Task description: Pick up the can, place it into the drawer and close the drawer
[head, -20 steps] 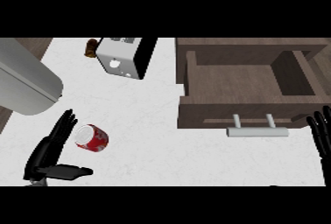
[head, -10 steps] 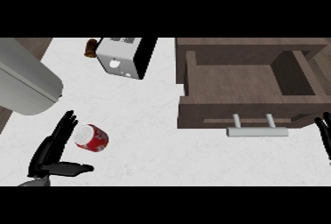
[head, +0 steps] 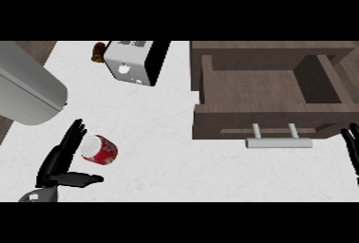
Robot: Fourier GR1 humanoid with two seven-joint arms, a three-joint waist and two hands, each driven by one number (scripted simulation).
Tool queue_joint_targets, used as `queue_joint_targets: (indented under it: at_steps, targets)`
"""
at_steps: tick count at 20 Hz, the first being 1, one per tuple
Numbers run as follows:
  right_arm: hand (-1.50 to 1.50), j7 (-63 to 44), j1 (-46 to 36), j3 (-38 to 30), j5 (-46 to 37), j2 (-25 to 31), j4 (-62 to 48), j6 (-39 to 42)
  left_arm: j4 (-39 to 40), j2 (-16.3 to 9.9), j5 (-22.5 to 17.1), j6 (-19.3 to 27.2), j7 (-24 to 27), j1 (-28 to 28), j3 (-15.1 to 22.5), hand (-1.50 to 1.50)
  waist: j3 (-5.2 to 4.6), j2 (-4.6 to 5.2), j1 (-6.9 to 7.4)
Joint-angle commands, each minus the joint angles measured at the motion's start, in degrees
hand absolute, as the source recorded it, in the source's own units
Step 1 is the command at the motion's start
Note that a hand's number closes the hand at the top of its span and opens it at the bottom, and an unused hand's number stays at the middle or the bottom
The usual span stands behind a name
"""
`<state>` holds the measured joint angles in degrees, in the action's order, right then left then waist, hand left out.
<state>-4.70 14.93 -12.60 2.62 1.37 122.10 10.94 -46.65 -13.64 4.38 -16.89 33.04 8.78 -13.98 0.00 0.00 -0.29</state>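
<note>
Fingers straight on my left hand (head: 61,159), open, thumb out to the right, lower left of table (head: 161,156). Can (head: 99,149) stands upright just right of those fingers, touching or nearly. Right hand (head: 351,152) open at right edge, below open drawer (head: 263,92).

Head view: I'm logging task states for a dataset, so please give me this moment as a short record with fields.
can: red can standing upright on the white counter, left of the drawer
left hand: left hand open, fingers straight alongside the can's left side, thumb out below it
right hand: right hand open, resting at the right edge
drawer: wooden drawer pulled open, nothing visible inside, metal handle facing the robot
other items: toaster at the back of the counter
task stage: can not yet lifted
</note>
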Motion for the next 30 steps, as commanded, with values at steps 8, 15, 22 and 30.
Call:
queue_joint_targets:
  at_steps: [8,15,22,30]
  targets:
    - [-1.50,1.2,-2.7,-1.5,0.0,0.9,-3.7,0.4,3.2,1.4,-1.7,1.8,-2.5,4.9,0.7,-1.50,0.00,0.00,0.07]
    - [-1.50,0.5,0.8,0.1,0.2,-0.8,0.1,1.4,9.2,1.3,0.2,2.0,2.7,6.8,2.4,-1.50,-0.02,0.02,-0.11]
    - [-1.50,0.3,0.6,-1.9,2.0,-0.3,0.3,2.6,8.1,4.5,-0.4,3.7,0.1,10.1,3.8,-1.50,-0.01,0.00,-0.06]
    - [-1.50,1.9,2.3,-1.9,1.9,-1.3,-0.3,3.2,3.8,6.2,-2.4,0.7,0.1,6.6,5.3,1.50,0.00,-0.03,0.03]
